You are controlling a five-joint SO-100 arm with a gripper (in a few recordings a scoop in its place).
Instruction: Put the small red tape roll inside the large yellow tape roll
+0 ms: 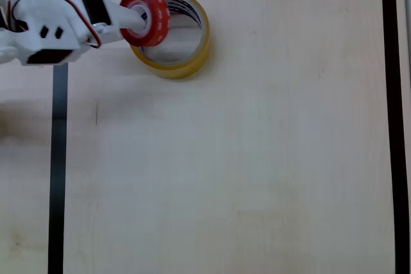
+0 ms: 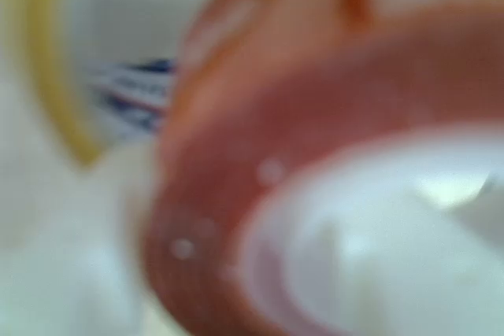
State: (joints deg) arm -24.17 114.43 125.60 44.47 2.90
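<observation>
Tape fills my grasp: my white end effector [image 1: 142, 20] grips the small glossy red tape ring [image 1: 150, 17], tilted on edge. It overlaps the left rim of the large translucent yellowish tape ring [image 1: 186, 62] lying flat on the pale wooden surface [image 1: 257, 158].

In the wrist view the small red tape roll [image 2: 315, 194] is strongly blurred and cut by the right and bottom edges; the lettering on the large yellow tape roll [image 2: 47, 76] cannot be read; in the overhead view its left rim [image 1: 183, 62] is partly hidden by the red roll [image 1: 148, 17]; the arm is cut by the left edge.
</observation>
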